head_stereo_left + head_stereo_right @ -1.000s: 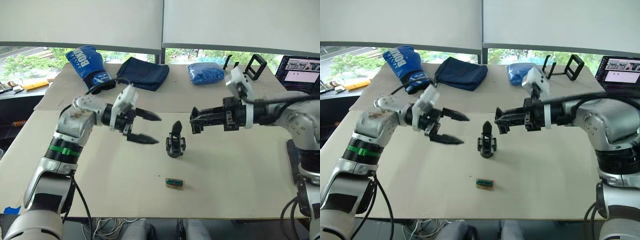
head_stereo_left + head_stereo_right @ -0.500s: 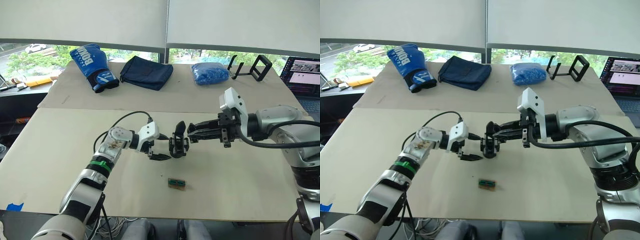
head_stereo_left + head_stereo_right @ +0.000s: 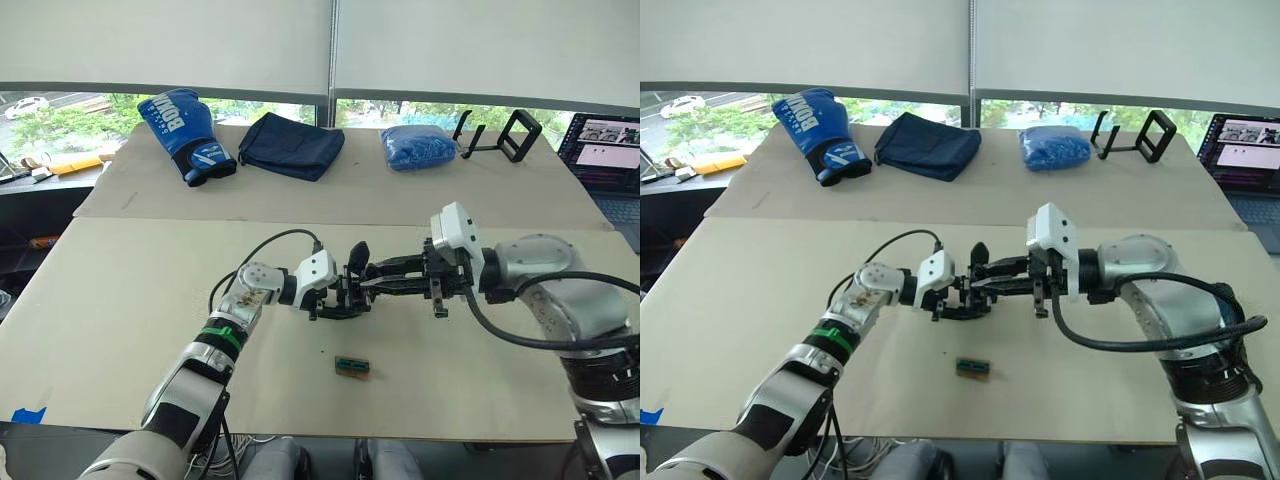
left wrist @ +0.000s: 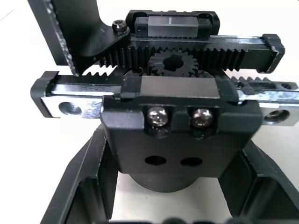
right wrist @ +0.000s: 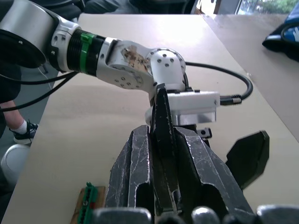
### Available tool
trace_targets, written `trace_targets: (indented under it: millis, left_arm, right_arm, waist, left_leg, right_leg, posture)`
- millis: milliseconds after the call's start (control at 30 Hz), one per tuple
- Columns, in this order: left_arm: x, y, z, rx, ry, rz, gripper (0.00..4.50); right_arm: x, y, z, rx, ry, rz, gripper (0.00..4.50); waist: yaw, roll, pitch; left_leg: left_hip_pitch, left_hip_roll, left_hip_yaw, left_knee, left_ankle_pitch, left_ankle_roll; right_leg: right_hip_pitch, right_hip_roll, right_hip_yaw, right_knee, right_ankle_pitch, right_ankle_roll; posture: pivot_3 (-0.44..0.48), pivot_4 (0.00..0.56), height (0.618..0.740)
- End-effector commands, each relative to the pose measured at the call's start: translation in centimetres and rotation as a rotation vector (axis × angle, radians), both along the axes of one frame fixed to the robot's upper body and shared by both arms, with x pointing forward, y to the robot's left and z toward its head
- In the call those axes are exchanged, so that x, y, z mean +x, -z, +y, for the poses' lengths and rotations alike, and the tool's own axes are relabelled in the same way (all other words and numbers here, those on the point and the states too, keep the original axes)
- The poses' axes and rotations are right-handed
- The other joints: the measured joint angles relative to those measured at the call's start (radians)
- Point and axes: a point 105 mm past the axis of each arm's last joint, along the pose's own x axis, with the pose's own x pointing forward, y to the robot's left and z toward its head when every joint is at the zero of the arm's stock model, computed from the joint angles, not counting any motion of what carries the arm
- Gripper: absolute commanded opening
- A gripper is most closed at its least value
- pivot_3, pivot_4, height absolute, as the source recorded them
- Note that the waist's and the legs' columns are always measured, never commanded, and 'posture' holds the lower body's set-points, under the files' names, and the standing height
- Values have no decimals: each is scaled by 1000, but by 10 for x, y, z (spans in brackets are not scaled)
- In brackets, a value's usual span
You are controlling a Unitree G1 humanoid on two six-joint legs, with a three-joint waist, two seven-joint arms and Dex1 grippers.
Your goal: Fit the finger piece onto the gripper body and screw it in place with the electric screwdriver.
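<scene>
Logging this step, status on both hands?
Left hand open around gripper body. Right hand shut on finger piece. Both parts between them.

The gripper body (image 4: 180,116), a black block with toothed racks, a central gear and two silvery screws, stands upright mid-tabletop. The finger piece (image 5: 162,140), a thin black blade, points toward it.
</scene>
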Motion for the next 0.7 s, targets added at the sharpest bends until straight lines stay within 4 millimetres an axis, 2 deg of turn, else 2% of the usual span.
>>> trace_targets:
  millis: [33,267,700]
  left_arm:
    - [2,-2,-2,16,32,-20,2335]
    - [6,0,1,48,40,-43,2335]
    - [5,-2,4,39,41,-46,2335]
  right_arm:
    - [2,-1,3,25,-33,-59,303]
    - [14,16,7,52,-29,-14,303]
    - [10,31,13,65,-45,91,303]
  waist:
    - [1,0,0]
    - [-1,0,0]
    - [-2,0,0]
  left_leg:
    - [0,0,0,0,0,0]
    - [0,-1,0,1,-1,2]
    - [0,0,0,2,-1,2]
  right_leg:
    - [0,0,0,0,0,0]
    - [1,0,0,0,0,0]
    - [0,0,0,2,0,0]
  posture:
    - [0,150,740]
    - [0,150,740]
    - [0,150,740]
